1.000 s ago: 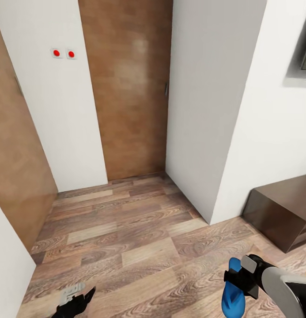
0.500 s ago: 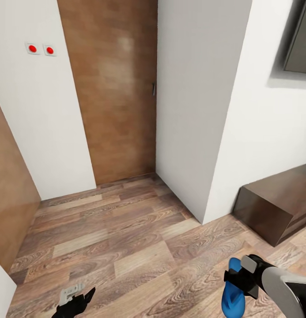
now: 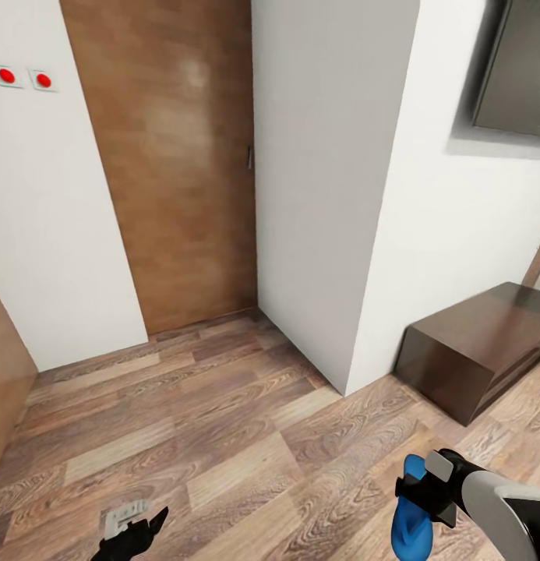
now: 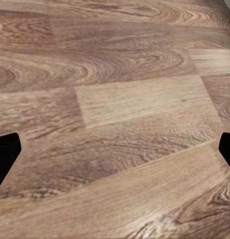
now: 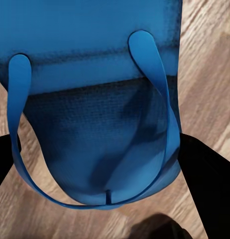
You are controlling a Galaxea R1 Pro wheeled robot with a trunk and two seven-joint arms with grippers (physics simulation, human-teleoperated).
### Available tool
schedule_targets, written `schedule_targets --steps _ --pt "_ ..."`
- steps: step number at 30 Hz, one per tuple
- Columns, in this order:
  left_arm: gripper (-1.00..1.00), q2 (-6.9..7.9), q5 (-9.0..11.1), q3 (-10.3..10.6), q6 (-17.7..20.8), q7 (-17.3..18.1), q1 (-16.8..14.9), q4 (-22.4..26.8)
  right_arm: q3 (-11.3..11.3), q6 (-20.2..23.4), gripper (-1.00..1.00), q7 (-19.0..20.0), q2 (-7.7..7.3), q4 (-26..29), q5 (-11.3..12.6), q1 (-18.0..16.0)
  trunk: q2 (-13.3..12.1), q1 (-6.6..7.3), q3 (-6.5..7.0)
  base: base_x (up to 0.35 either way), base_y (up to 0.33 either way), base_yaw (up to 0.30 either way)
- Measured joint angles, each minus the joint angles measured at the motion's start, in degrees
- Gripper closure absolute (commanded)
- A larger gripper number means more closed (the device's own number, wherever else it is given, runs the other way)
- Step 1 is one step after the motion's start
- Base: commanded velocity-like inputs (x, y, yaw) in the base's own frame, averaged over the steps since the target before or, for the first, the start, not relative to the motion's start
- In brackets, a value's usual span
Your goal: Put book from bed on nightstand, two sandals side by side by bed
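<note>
Here your right gripper (image 3: 425, 499) carries one blue sandal (image 3: 410, 518), fingers clamped on its sides above the wooden floor (image 3: 223, 421); your left gripper (image 3: 137, 530) is spread empty. Transit step: next, find the bed.

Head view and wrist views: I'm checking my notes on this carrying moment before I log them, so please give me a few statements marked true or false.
1. The right gripper is shut on a blue sandal. True.
2. The left gripper holds the other sandal. False: its fingers stand apart over the bare wooden floor, with nothing between them.
3. A dark wooden cabinet stands against the white wall at the right. True.
4. The brown door stands wide open. False: it is closed.
5. Two red dots sit on the white wall left of the door. True.
</note>
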State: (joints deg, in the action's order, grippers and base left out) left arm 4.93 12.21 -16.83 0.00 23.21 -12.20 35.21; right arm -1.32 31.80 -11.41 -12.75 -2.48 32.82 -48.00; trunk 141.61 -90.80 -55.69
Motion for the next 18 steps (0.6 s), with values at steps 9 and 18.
schedule_targets --steps 9,18 --pt "-1.00 0.00 0.0 0.0 0.0 0.0 0.0 0.0 0.0 0.0 1.00 0.0 0.01 0.0 0.0 0.0 0.0 0.00 0.00 0.113 0.079 -0.178" --pt "-1.00 0.00 0.0 0.0 0.0 0.0 0.0 0.0 0.0 0.0 1.00 0.0 0.03 0.0 0.0 0.0 0.0 0.00 0.00 0.113 0.079 -0.178"
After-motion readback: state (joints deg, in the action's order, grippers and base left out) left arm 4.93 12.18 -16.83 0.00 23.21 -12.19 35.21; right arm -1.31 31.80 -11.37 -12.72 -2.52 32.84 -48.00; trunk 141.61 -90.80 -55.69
